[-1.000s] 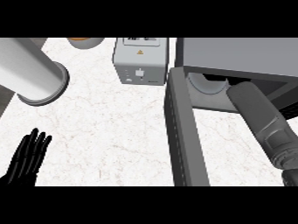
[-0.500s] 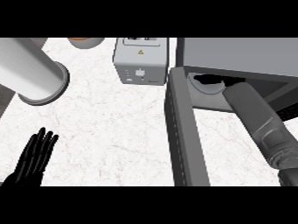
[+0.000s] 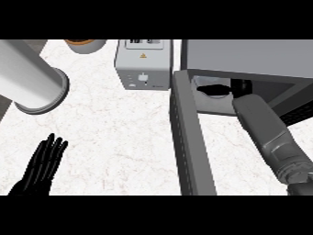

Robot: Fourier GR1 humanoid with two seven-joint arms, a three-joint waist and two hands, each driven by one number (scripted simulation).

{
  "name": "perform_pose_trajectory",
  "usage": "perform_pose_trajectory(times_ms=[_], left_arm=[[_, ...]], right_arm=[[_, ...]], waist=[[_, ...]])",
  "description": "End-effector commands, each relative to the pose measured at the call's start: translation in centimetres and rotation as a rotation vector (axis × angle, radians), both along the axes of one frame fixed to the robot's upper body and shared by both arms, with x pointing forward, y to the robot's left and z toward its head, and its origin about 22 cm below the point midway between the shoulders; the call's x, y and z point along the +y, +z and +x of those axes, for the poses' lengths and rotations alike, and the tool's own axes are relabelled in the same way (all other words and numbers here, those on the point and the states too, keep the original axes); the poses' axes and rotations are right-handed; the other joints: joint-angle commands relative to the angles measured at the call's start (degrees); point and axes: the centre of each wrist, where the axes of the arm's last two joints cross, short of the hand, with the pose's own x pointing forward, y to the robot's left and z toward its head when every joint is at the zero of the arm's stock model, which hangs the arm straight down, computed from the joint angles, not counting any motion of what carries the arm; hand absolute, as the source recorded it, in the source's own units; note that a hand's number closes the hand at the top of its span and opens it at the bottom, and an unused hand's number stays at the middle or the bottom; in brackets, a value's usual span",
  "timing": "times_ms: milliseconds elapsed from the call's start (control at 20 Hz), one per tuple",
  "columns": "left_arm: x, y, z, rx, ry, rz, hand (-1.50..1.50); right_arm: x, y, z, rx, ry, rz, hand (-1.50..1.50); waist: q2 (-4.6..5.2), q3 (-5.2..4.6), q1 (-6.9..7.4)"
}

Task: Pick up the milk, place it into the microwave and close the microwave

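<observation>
Right hand [image 3: 216, 91] now drawing back, still inside open microwave [image 3: 254, 57], grasp hidden, left hand [image 3: 42, 166] lower, fingers straight

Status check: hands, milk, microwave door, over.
Right hand inside the microwave, fingers hidden. Milk not clearly visible. Left hand open, resting low left. Microwave door wide open beside the right forearm; grey box stands left of it.

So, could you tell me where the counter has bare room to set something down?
The widest bare stretch of counter lies between the white cylinder, the toaster, the microwave door and the left hand. The microwave side is crowded by the right arm.
</observation>
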Motion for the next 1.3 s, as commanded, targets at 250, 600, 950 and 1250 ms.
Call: perform_pose_trajectory(times_ms=[250,600,950,1250], left_arm=[[-0.8,0.1,1.0,-0.018,-0.033,0.007,-1.50],[-2.9,1.1,1.2,0.008,-0.042,0.010,-1.50],[-3.2,-0.8,1.6,-0.001,-0.034,0.012,-1.50],[-3.4,-0.3,0.7,0.008,-0.038,0.007,-1.50]], right_arm=[[-1.0,-3.7,-2.5,0.020,0.018,0.176,-1.50],[-5.4,-5.6,-4.6,0.053,0.095,0.271,-1.50],[-6.7,-9.1,-8.1,0.098,0.205,0.404,-1.50],[-4.1,-13.4,-12.5,0.115,0.251,0.527,-1.50]], waist=[[-0.50,-0.03,-1.25],[-1.44,-0.11,-3.28],[-1.65,-0.16,-3.88],[-2.48,-0.26,-5.23]])
